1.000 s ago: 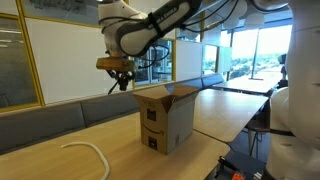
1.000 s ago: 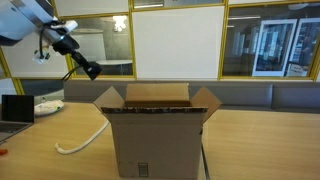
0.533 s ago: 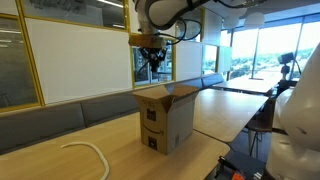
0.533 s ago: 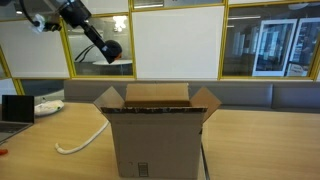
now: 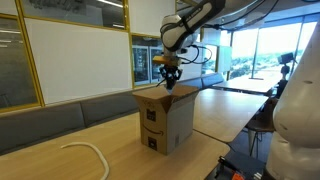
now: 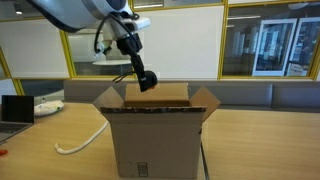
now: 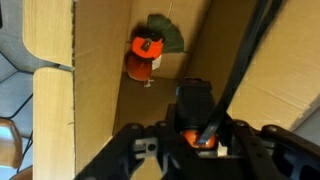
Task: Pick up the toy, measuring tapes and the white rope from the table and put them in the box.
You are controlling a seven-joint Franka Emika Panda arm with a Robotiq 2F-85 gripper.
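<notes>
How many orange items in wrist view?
3: two orange round items lie on the cardboard box floor beside a green piece; a third orange item sits between the jaws. Others may be hidden.

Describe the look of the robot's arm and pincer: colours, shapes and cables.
The arm is built of rounded white shells with black sections at the joints. In an exterior view, a thin black cable loops loosely near the wrist. The pincer is black, narrow and angular, with no markings legible.
</notes>
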